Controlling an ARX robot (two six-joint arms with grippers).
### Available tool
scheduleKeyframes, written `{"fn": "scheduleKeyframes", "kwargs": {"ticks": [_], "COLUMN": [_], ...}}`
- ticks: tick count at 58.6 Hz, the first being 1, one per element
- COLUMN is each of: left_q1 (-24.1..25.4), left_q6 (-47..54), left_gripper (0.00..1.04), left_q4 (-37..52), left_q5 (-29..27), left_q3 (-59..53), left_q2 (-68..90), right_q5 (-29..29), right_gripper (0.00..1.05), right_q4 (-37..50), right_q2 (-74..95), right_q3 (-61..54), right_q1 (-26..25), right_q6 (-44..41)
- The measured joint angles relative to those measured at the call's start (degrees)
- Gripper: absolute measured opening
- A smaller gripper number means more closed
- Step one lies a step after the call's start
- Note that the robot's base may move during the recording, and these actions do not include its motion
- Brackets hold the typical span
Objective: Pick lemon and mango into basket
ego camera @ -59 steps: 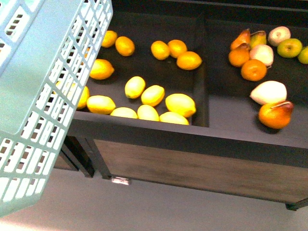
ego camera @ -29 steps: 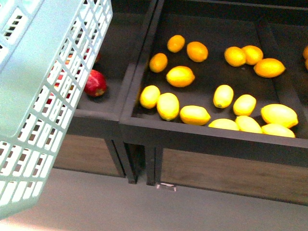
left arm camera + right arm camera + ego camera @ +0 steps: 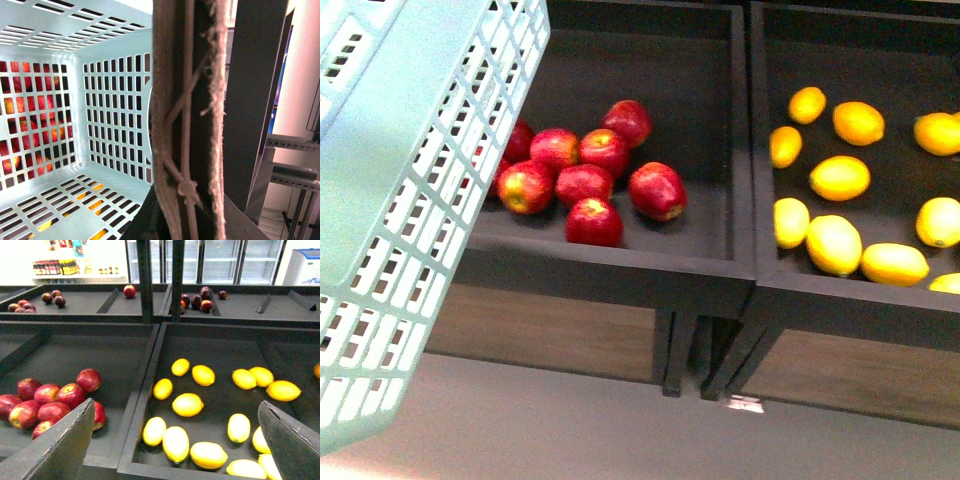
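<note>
The light teal basket (image 3: pixel 410 200) hangs tilted at the left of the front view. My left gripper (image 3: pixel 186 215) is shut on its brown handle (image 3: pixel 172 100), which has white ties; the inside of the basket (image 3: pixel 60 200) shows no fruit. A dark bin (image 3: pixel 150 365) holds several yellow fruits. A short orange-yellow lemon (image 3: pixel 203 375) (image 3: pixel 859 122) lies towards the back. A longer yellow mango (image 3: pixel 208 455) (image 3: pixel 834 244) lies near the front wall. My right gripper (image 3: pixel 172 450) is open above that front edge with nothing between its fingers (image 3: pixel 55 445).
Several red apples (image 3: pixel 585 180) lie in the neighbouring bin, left of a raised divider (image 3: pixel 742 150). More bins with dark red fruit (image 3: pixel 200 297) stand behind upright posts (image 3: pixel 145 280). Grey floor (image 3: pixel 570 430) lies below the wooden bin fronts.
The front view has swung left along the stand. The yellow-fruit bin has slid to the right edge and the apple bin now fills the middle. The basket keeps its place in view.
</note>
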Motion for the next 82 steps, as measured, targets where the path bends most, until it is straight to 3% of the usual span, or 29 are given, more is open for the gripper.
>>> {"fn": "scheduleKeyframes", "kwargs": {"ticks": [54,57,59,64,72,76,82], "left_q1": [0.15,0.76,0.7,-1.33,-6.43,-9.09,-13.2], "left_q6": [0.2,4.44,11.61,27.82,42.86,45.72,45.62], "left_gripper": [0.06,0.06,0.06,0.06,0.06,0.06,0.06], "left_q4": [0.02,-4.7,-12.17,-19.47,-17.42,-13.79,-10.71], "left_q5": [-0.87,2.54,6.8,12.02,11.61,8.76,10.27], "left_q3": [0.02,1.97,5.73,10.03,11.74,14.91,20.35], "left_q2": [0.26,1.14,3.26,7.3,14.25,19.47,26.21], "right_q5": [-0.22,-0.22,-0.2,-0.2,-0.02,-0.02,-0.04], "right_gripper": [0.96,0.96,0.96,0.96,0.96,0.96,0.96], "right_q4": [0.0,0.0,0.0,0.0,0.0,0.0,0.0], "right_q2": [0.09,0.09,0.09,0.07,0.07,0.07,0.07], "right_q3": [0.0,0.0,0.0,0.0,0.0,0.0,0.0], "right_q1": [0.0,0.0,0.0,0.0,0.0,0.0,0.0], "right_q6": [0.0,0.02,0.02,0.0,0.02,0.02,0.0]}}
